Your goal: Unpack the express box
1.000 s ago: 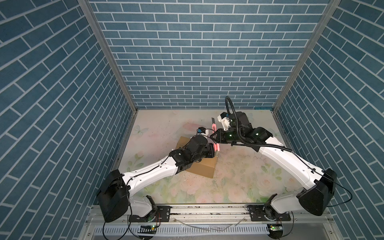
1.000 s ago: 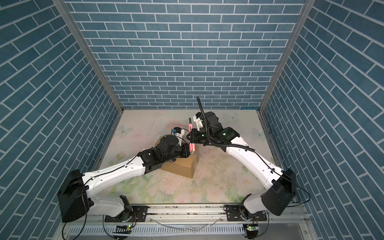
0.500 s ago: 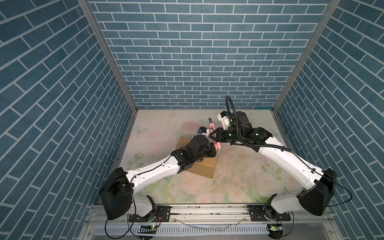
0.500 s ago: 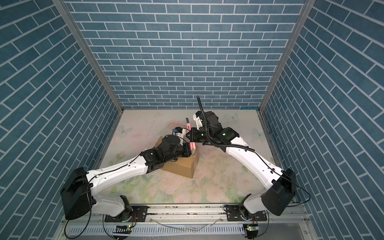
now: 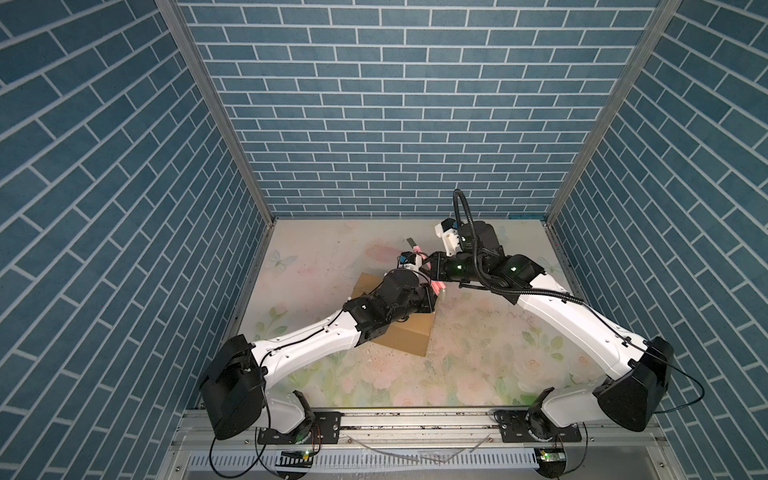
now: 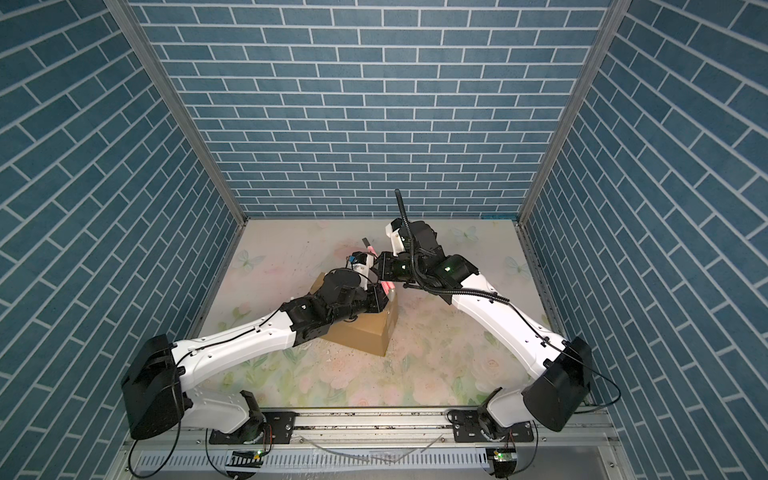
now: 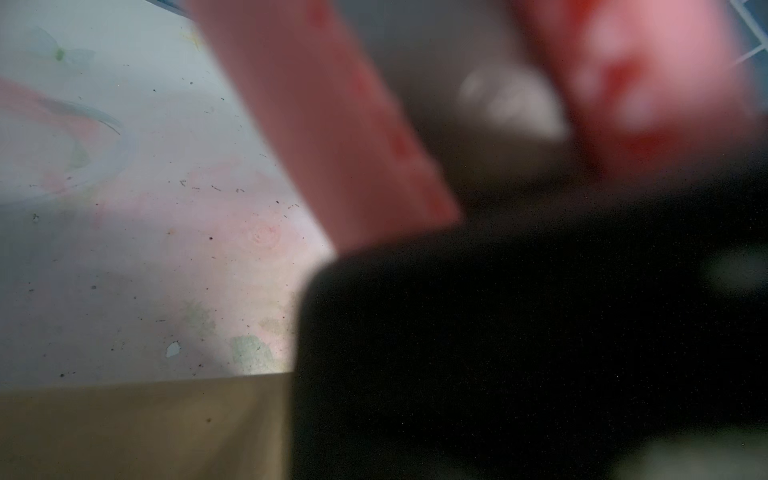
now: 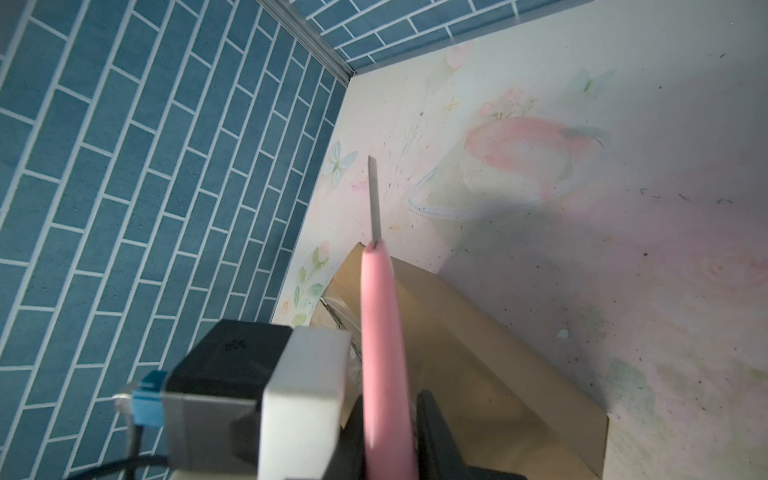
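Left of the express box (image 5: 409, 347) you have a broad stretch of bare floral tabletop (image 5: 299, 266) before the blue brick side wall (image 5: 124, 208). Beyond the box, open table runs back to the rear wall (image 5: 407, 124). The box lies skewed near the table's middle with the left forearm stretched across its top, and it sits where it did a second ago. The left gripper (image 5: 431, 298) hangs over the box's far right corner. The top views hide its fingers and its wrist view is a blur, so you cannot tell whether they are parted or closed. Above that corner the pink utility knife (image 8: 380, 332) is held off the box, its bare blade (image 8: 375, 199) pointing out past the box's far edge. The blade tip has swung slightly leftward since a second ago. The right gripper (image 5: 430, 272) has its black fingers (image 8: 434, 419) clamped around the pink handle, close beside the left arm's wrist camera (image 8: 299, 395). Right of the box you get the widest free tabletop, up to the right brick wall (image 5: 665, 208), with only the right arm overhead.
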Controlling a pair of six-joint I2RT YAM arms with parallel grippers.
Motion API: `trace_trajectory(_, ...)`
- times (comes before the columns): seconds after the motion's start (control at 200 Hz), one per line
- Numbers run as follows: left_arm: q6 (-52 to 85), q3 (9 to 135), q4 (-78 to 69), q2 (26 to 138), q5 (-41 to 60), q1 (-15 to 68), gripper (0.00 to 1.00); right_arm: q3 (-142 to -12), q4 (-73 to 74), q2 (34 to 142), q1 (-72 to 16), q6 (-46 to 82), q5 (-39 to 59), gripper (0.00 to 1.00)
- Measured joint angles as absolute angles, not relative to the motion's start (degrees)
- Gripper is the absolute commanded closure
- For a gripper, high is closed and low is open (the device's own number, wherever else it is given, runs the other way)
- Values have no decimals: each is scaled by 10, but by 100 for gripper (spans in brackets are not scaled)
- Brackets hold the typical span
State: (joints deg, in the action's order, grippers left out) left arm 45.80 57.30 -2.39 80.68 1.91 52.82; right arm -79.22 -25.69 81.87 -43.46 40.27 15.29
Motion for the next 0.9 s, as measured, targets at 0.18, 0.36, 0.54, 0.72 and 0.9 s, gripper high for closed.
trace_trajectory(0.18, 459, 573, -24, 809, 20, 528, 74, -792, -251, 818, -434, 407, 143, 100)
trace_trajectory(0.36, 458, 573, -25, 809, 20, 528, 74, -792, -251, 816, -434, 407, 139, 100)
trace_trajectory(0.54, 456, 548, -33, 763, 20, 538, 61, -782, -247, 793, -437, 407, 156, 100)
trace_trajectory(0.72, 451, 509, -15, 642, -5, 547, 33, -717, -255, 719, -417, 407, 189, 100)
trace_trajectory(0.9, 455, 495, 60, 542, -60, 547, 11, -662, -286, 651, -397, 407, 185, 100)
